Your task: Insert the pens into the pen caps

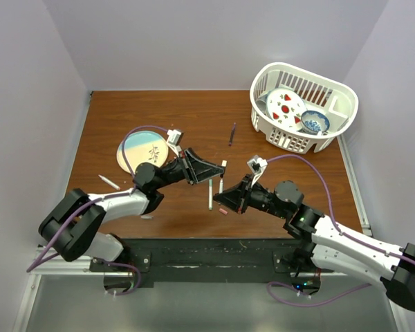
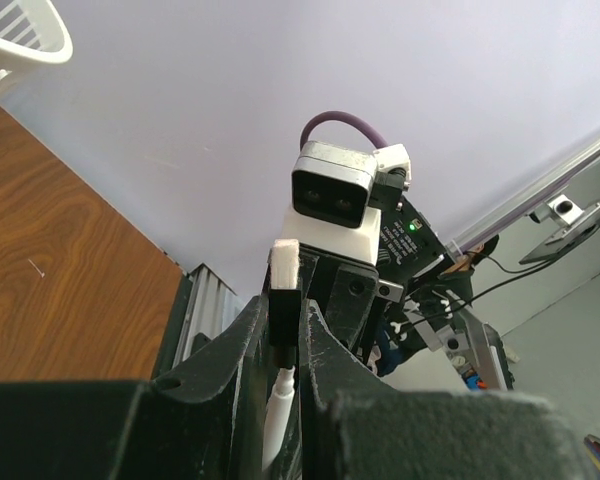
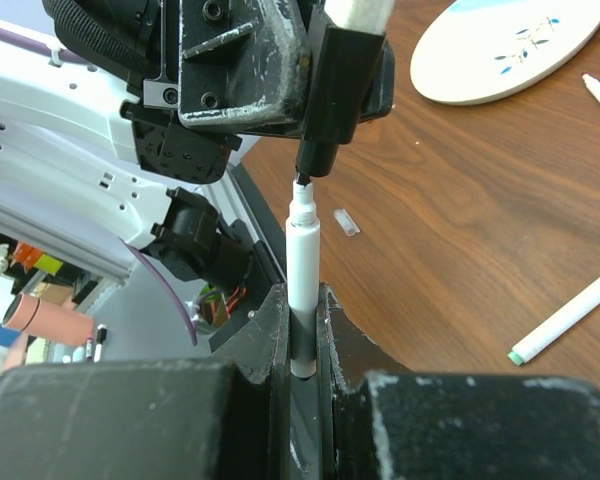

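My left gripper (image 1: 220, 167) is shut on a black pen cap (image 3: 335, 80) with a white end, which also shows in the left wrist view (image 2: 284, 305). My right gripper (image 1: 224, 196) is shut on a white pen (image 3: 302, 255) and holds it upright just below the cap. The pen's black tip sits at the cap's mouth. I cannot tell how far in it is. The same pen (image 2: 278, 410) shows between my left fingers. A white pen with a green tip (image 1: 210, 194) lies beside the grippers and shows in the right wrist view (image 3: 565, 320). A pink cap (image 1: 223, 211) lies below them.
A round plate (image 1: 144, 152) lies at the left. A white pen (image 1: 109, 182) lies near it. A dark purple pen (image 1: 232, 133) lies further back. A clear little tube (image 3: 346, 222) lies on the table. A white basket (image 1: 332, 131) with dishes stands at the back right.
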You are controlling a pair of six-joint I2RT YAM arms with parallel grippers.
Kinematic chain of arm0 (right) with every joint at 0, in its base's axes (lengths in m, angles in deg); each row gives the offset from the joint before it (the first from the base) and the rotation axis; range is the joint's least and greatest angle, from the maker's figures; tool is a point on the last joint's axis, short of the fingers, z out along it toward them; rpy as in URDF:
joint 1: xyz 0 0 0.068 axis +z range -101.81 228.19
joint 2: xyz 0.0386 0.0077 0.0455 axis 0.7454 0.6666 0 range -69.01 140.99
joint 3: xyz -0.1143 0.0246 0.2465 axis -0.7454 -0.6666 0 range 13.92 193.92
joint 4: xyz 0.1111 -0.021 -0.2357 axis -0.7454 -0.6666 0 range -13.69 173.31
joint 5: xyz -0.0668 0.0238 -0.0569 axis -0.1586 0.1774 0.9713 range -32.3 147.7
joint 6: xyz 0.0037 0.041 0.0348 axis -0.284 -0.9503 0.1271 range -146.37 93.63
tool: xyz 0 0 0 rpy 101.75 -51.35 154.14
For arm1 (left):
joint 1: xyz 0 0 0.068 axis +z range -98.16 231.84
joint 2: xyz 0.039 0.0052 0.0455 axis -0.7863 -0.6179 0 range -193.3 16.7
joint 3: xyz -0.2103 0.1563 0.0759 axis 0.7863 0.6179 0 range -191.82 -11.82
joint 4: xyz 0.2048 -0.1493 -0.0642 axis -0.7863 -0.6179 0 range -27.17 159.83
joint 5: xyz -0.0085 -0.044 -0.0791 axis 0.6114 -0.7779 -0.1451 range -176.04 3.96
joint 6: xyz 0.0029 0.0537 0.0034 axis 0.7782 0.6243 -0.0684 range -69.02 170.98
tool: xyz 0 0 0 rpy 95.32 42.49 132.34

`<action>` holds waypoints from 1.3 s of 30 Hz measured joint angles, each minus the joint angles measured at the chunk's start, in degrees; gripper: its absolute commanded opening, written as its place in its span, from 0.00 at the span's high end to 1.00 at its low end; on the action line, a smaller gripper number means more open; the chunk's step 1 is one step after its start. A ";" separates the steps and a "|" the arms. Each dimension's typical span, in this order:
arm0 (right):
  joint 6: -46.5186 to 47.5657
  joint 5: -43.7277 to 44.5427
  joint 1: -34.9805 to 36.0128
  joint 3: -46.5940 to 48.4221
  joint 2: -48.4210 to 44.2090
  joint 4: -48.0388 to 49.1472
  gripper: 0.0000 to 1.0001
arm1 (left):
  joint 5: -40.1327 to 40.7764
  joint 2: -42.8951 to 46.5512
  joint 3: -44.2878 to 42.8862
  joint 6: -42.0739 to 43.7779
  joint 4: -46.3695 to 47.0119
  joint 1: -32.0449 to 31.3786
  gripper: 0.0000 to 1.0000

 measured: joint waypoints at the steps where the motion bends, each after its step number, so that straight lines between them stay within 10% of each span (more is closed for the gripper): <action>1: 0.02 0.00 0.11 0.00 -0.02 0.02 1.00 | 0.02 0.46 0.20 0.07 -0.13 0.00 1.00; 39: -2.23 0.55 0.52 0.09 -0.22 0.22 1.00 | 3.06 5.68 3.69 12.70 -1.36 -2.08 1.00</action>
